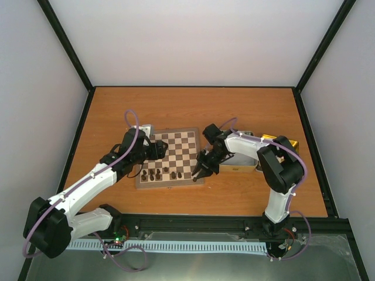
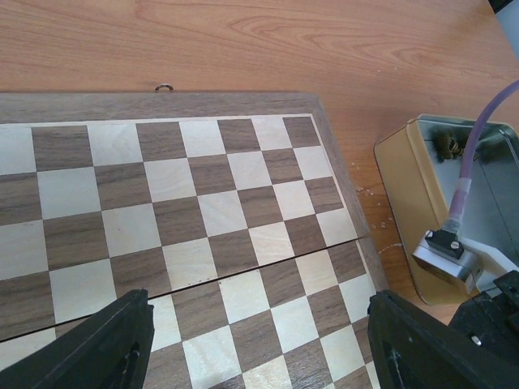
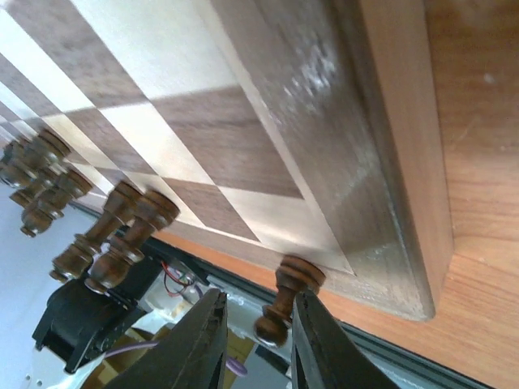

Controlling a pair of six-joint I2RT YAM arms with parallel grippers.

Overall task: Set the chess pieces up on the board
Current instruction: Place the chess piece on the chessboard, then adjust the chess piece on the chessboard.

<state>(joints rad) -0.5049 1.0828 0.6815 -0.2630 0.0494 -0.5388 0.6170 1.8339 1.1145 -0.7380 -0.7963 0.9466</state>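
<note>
The right gripper [image 3: 258, 308] had its fingers a little apart, one on each side of a dark pawn [image 3: 285, 293] without pinching it. The pawn stood upright on the board's [image 3: 243, 121] near right corner square. More dark pieces [image 3: 122, 235] stood along that near edge. The left gripper [image 2: 259, 304] hung wide open and empty over bare squares, with a gold tin [image 2: 397, 211] beside the board.

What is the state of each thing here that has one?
board: unfolded, lying flat.
corner pawn: upright, on the corner square.
other dark pieces: upright, on the near rows.
gold tin: open.
left gripper: open, empty, above board.
right gripper: slightly open around corner pawn.
</note>
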